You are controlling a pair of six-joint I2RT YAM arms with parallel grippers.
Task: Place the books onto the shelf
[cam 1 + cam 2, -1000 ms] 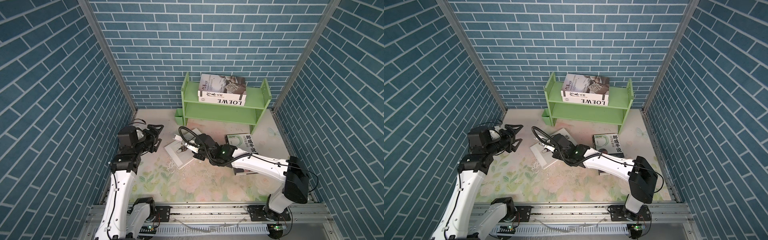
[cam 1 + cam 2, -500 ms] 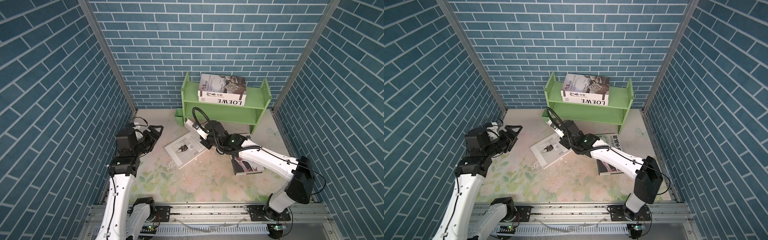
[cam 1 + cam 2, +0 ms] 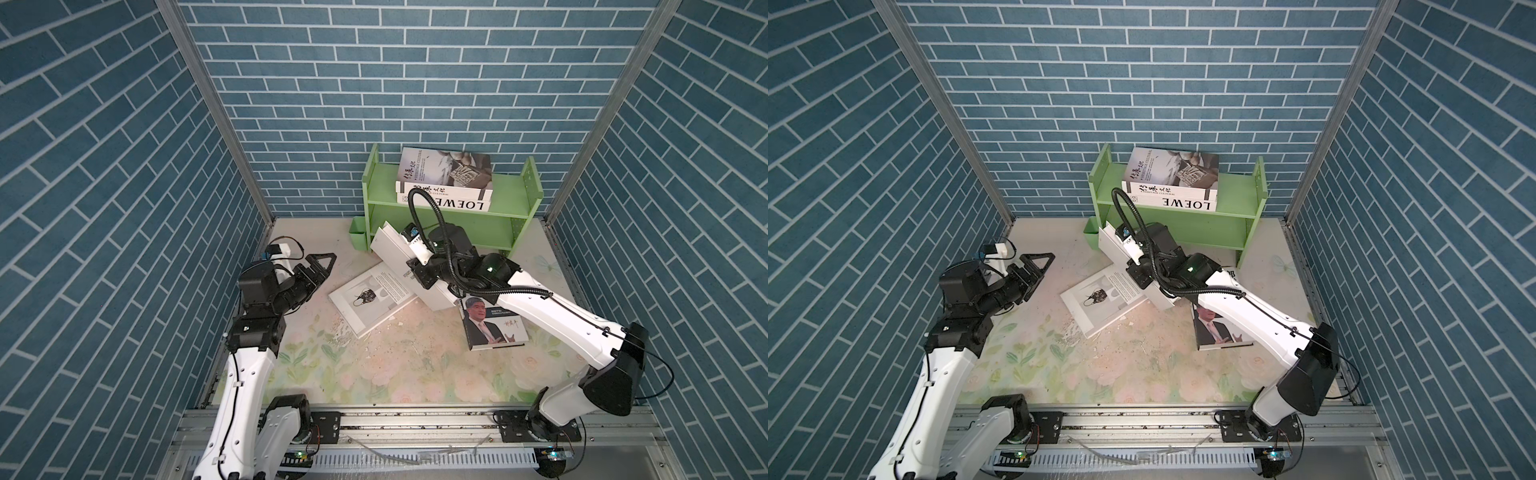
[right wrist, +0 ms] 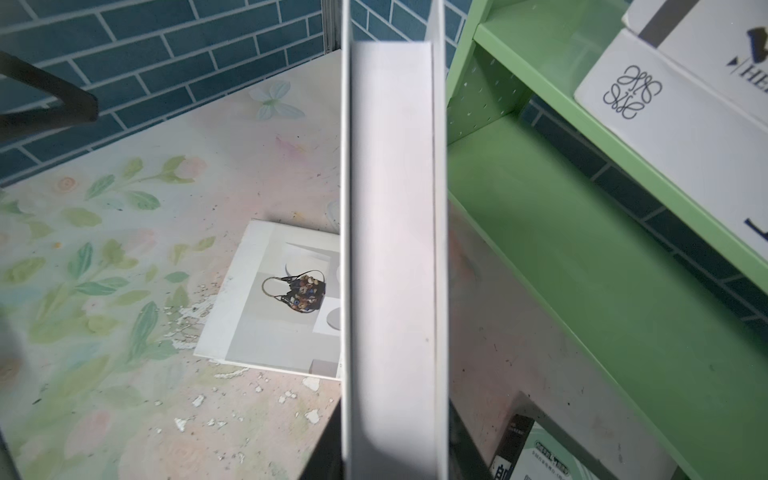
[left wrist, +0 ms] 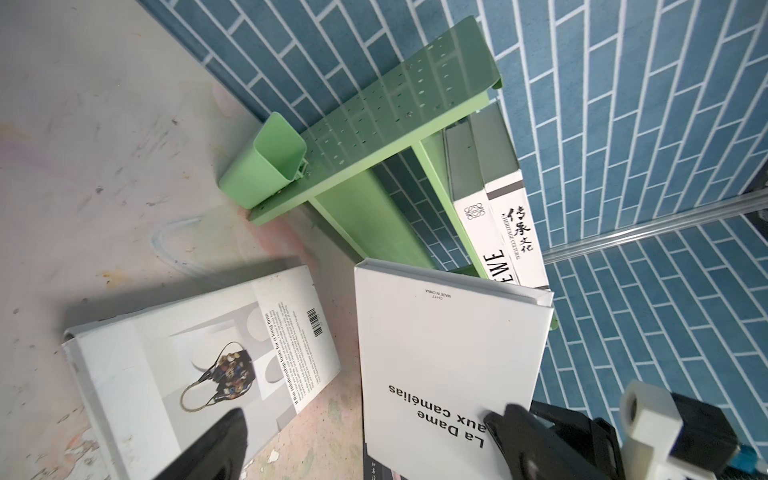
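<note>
books [image 3: 368, 297] five, shelf [image 3: 513, 193] one

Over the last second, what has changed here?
The right gripper, shut on the white book, carried it up and back toward the lower tier of the shelf. The left gripper stayed open; the handbag book, portrait book and two shelved books stayed put.

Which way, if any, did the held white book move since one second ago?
Yes. The white book moved toward the shelf; its far corner now nears the lower tier.
</note>
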